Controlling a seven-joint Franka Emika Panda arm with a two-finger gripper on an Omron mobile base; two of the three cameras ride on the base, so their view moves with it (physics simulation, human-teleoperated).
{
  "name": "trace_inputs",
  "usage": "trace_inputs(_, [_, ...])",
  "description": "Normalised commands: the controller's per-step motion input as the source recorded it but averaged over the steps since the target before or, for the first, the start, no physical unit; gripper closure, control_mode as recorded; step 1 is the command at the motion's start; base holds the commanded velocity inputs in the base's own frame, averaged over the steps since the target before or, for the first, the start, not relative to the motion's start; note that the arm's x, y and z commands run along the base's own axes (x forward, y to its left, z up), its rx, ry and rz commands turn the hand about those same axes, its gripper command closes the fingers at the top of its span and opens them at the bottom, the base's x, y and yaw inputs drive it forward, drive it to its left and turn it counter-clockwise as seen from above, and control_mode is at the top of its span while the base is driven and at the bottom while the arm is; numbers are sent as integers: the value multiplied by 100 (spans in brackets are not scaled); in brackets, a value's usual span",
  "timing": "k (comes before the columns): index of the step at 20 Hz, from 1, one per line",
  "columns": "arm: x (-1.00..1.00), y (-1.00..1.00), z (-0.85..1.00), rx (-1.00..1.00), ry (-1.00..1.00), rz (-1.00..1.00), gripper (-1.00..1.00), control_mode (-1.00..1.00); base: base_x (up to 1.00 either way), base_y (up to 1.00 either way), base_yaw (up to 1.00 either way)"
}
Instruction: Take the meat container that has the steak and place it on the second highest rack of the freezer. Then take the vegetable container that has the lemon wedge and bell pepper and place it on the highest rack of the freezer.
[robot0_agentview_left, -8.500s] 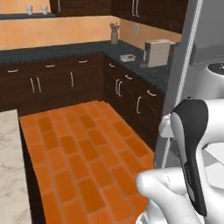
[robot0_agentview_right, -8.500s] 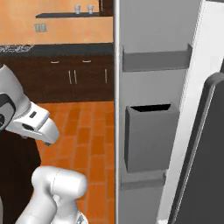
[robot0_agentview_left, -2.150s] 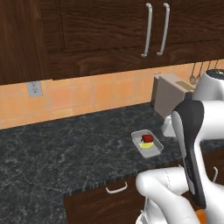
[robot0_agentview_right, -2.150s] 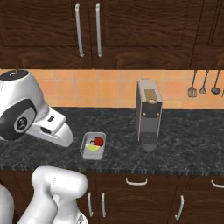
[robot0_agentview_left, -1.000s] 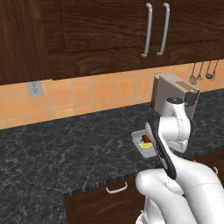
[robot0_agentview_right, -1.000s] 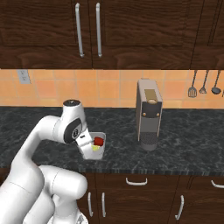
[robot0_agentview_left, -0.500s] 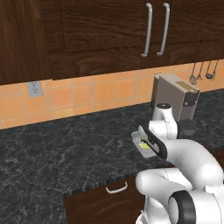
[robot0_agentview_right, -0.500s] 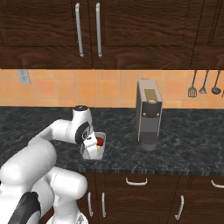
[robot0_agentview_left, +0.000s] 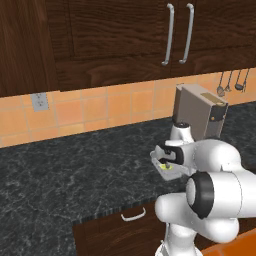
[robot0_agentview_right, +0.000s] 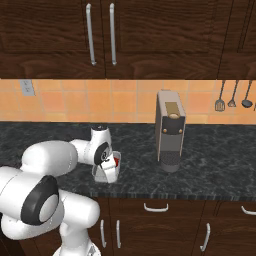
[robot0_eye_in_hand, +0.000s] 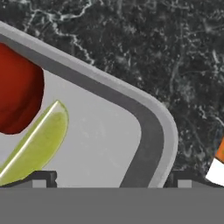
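A: Stage of the job? The vegetable container (robot0_agentview_right: 111, 170) sits on the dark speckled counter (robot0_agentview_left: 75, 175), left of the coffee machine (robot0_agentview_right: 170, 131) and near the counter's front edge. So the second half isn't done; it isn't lifted.

B: Agreed. Gripper (robot0_eye_in_hand: 111, 180) is low over it, jaws spread wide and holding nothing. In the hand view one dark tip (robot0_eye_in_hand: 41, 178) sits inside the tray by the lemon wedge (robot0_eye_in_hand: 37, 142), the other outside its rounded rim, so they straddle the wall. My guess is a rim pinch comes next.

A: Contents?

B: Bell pepper (robot0_eye_in_hand: 17, 94) just beside the wedge, touching or nearly. Red also shows past the wrist in the right base view.

A: The steak container, the freezer?

B: Can't judge that half from here. Left for certain: close, lift, carry to the highest rack.

A: Room notes. Orange tile backsplash (robot0_agentview_left: 100, 112) behind the machine, dark wood cabinets (robot0_agentview_right: 100, 35) with long handles above it, utensils (robot0_agentview_right: 232, 97) hanging to its right, an outlet (robot0_agentview_left: 39, 101) far to its left, drawers below the counter.
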Motion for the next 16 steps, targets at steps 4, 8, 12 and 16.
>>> trace_inputs(4, [0,0,-36,0,1,-4,-100,-100,0,0,0])
trace_inputs(8, [1,0,-35,0,0,-4,-100,-100,0,0,0])
trace_inputs(12, [4,0,-31,0,0,-4,-100,-100,0,0,0])
trace_inputs(16, [1,0,-17,0,0,-2,-100,-100,0,0,0])
